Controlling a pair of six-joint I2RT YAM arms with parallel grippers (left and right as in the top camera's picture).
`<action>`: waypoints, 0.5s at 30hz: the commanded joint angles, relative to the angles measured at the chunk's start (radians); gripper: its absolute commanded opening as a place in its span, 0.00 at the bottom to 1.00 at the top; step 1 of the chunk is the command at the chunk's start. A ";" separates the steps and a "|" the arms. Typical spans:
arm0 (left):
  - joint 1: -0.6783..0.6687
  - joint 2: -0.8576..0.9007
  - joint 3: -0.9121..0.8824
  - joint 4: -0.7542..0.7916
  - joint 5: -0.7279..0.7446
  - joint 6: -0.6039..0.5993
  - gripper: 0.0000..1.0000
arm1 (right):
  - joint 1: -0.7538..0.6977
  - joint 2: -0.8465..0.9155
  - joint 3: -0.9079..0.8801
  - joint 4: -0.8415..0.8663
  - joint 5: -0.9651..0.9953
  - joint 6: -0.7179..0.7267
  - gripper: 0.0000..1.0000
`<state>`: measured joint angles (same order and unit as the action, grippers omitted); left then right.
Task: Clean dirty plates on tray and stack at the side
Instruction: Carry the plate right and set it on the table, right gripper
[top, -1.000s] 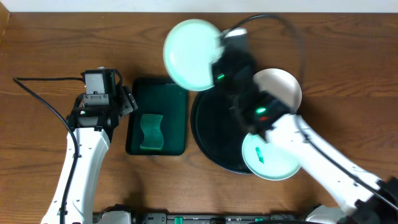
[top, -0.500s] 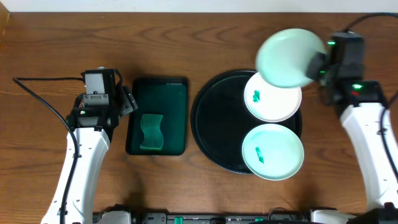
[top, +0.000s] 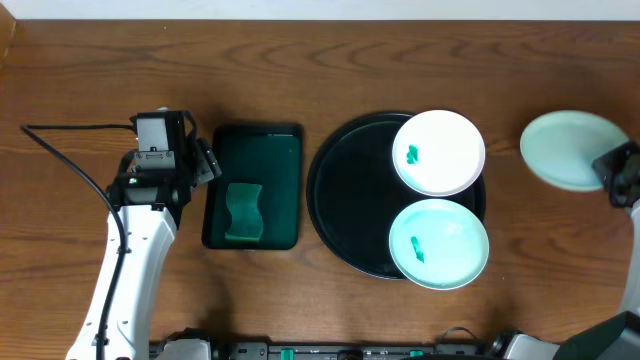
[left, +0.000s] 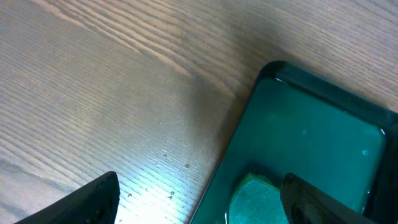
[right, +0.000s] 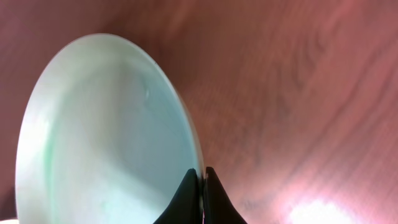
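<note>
Two plates lie on the round black tray (top: 345, 200): a white plate (top: 440, 152) at the back and a pale mint plate (top: 440, 243) at the front, each with a small green smear. A third, clean mint plate (top: 570, 149) (right: 106, 130) hangs over the table at the far right, right of the tray. My right gripper (top: 610, 168) (right: 201, 186) is shut on that plate's rim. The left gripper (top: 205, 160) (left: 199, 202) stands open over the left edge of the dark green tray, its fingers astride the tray's edge, holding nothing.
A rectangular dark green tray (top: 252, 185) (left: 311, 143) sits left of the black tray, with a green sponge (top: 242, 212) (left: 255, 202) in it. A black cable (top: 70, 150) runs across the table at the left.
My right arm has swung the mint plate from above the black tray's back left edge, over the tray, to the far right of the table. The left arm has not moved.
</note>
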<state>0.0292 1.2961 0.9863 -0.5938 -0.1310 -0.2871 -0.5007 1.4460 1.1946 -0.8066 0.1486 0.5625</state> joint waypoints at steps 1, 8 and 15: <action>0.003 -0.003 0.013 0.001 -0.012 0.006 0.83 | -0.009 -0.019 -0.148 0.072 0.019 0.113 0.01; 0.003 -0.003 0.013 0.001 -0.012 0.006 0.83 | -0.008 -0.019 -0.369 0.279 0.011 0.148 0.01; 0.003 -0.003 0.013 0.001 -0.012 0.006 0.83 | -0.008 -0.019 -0.503 0.421 -0.008 0.147 0.01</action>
<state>0.0292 1.2961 0.9863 -0.5930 -0.1310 -0.2871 -0.5087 1.4384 0.7322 -0.4118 0.1471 0.6918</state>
